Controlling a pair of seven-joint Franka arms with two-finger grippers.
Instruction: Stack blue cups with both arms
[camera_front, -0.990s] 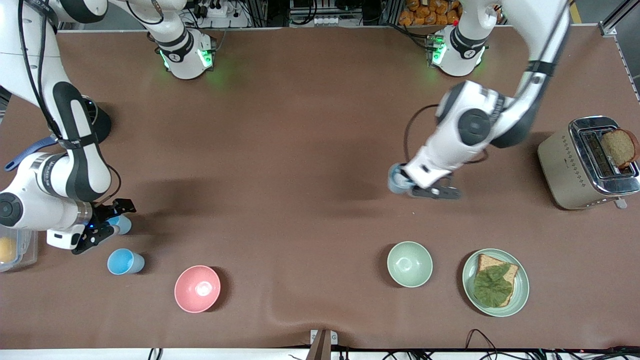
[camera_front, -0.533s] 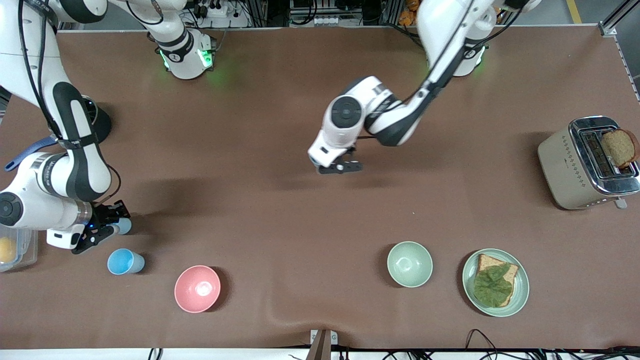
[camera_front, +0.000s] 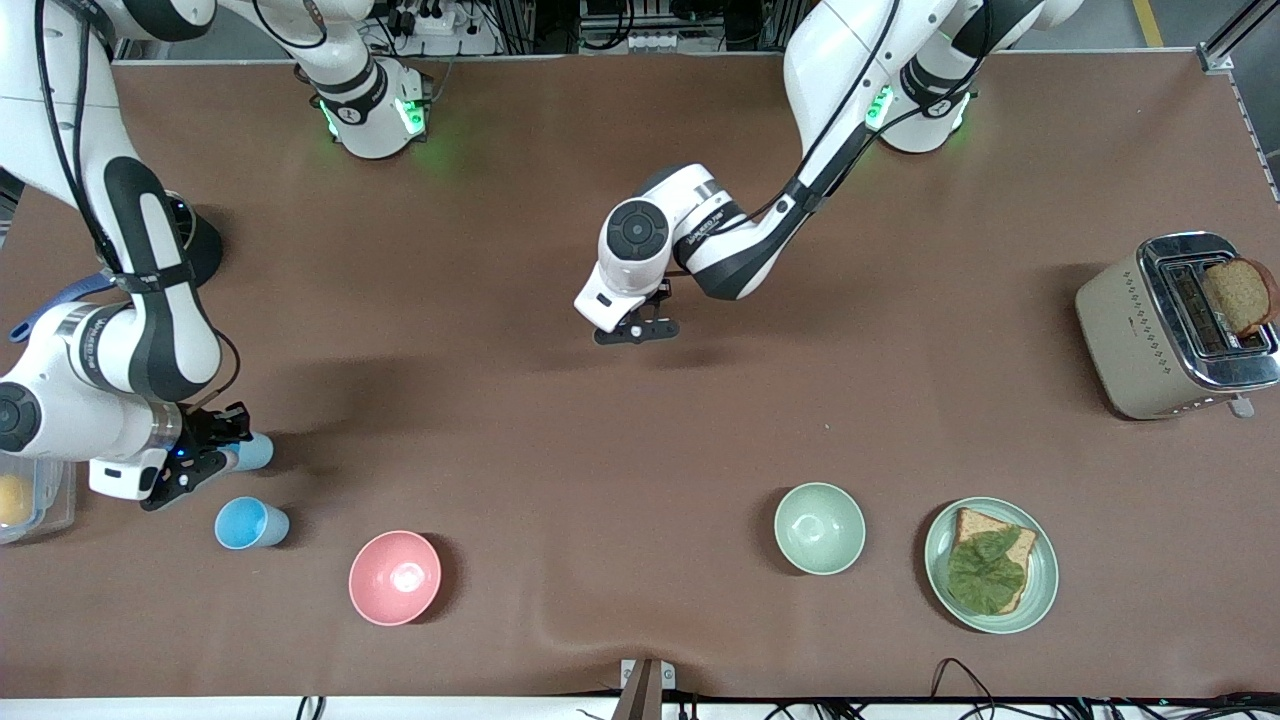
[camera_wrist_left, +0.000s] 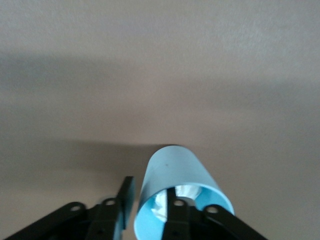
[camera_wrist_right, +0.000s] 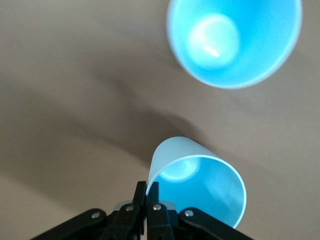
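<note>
Right hand (camera_wrist_right: 146, 192) pinching a cup beside a second cup on the desk.

The black fingers (camera_wrist_right: 140, 197) are closed together on the rim wall of a pale blue cup (camera_wrist_right: 197, 182), one finger outside the wall and one just inside it. The held cup is tilted, its open mouth facing the camera and its glossy inside lit bright blue. A second blue cup (camera_wrist_right: 234, 40) sits apart from it on the brown desk (camera_wrist_right: 65, 90), seen straight down its mouth, with a pale bright patch on its bottom. Soft grey shadows cross the desk under and beside the held cup.
</note>
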